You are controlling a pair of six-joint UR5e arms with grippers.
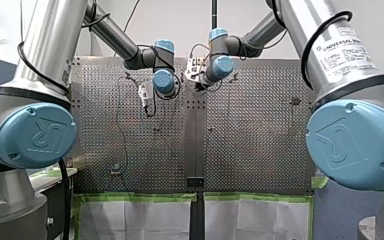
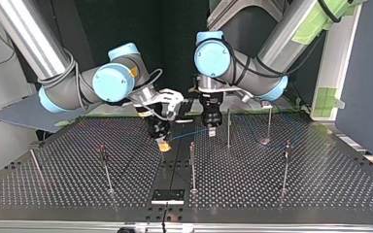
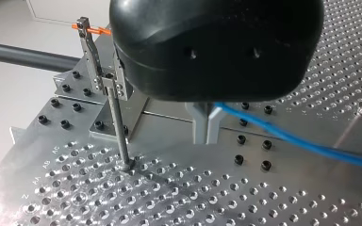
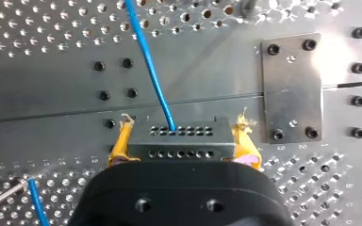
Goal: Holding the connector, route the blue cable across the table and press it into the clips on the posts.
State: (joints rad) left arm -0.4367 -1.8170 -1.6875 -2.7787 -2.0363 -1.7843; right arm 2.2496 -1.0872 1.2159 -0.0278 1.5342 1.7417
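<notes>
In the right wrist view my right gripper [image 4: 181,141] is shut on a grey connector block [image 4: 179,146] with rows of holes, gripped between its yellow pads [image 4: 121,143]. The blue cable [image 4: 148,61] comes out of the block's face and runs away over the plate. In the left wrist view my left gripper [image 3: 206,127] is shut on the blue cable [image 3: 292,139], which trails off to one side above the table. In the top view my right gripper [image 2: 162,144] and my left gripper [image 2: 211,130] hang well above the table near the middle, with a short span of cable [image 2: 187,134] between them.
Thin posts stand on the perforated table [image 2: 320,184]: one [image 2: 228,127] beside my left gripper, others [image 2: 192,165], [image 2: 104,167], [image 2: 286,167], [image 2: 269,124]. A clip post [image 3: 115,117] stands close beside my left gripper. A small plate [image 4: 292,89] is bolted near the connector.
</notes>
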